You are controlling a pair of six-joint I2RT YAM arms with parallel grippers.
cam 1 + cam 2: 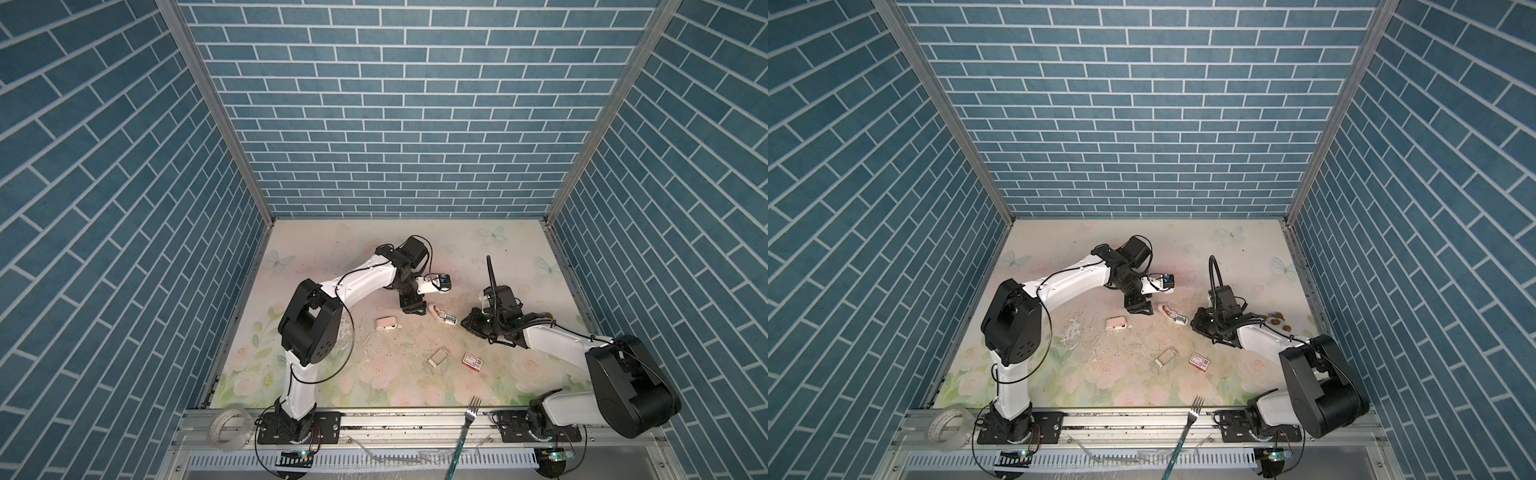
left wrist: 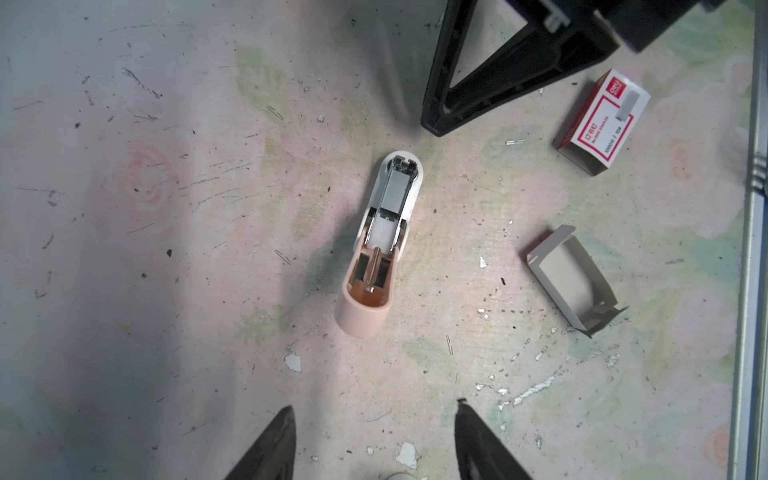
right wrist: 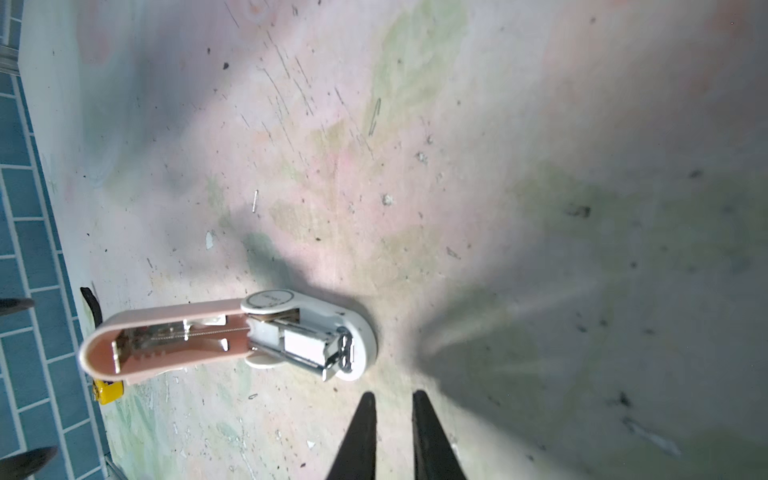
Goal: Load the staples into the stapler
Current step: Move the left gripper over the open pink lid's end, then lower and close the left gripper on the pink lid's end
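The stapler (image 2: 380,245) lies hinged open on the worktop (image 2: 166,291) ahead of the left fingers (image 2: 278,440), apart and empty, probably poised to shut it. The staples (image 2: 398,193) already sit in its channel, just beyond the right fingers (image 3: 361,432), narrowly apart, empty.

Picture edges are cropping both grippers.
The left wrist view's edge is cutting off the left gripper (image 2: 374,409), leaving two dark tips; the right wrist view is doing likewise to the right gripper (image 3: 392,395). There the stapler (image 3: 232,336) is hiding most of a yellow object (image 3: 109,391), and the table (image 3: 623,249) is blurring. In both top views the fork (image 1: 465,428) is running off-frame, and the staples (image 2: 399,191) are appearing too small to make out.
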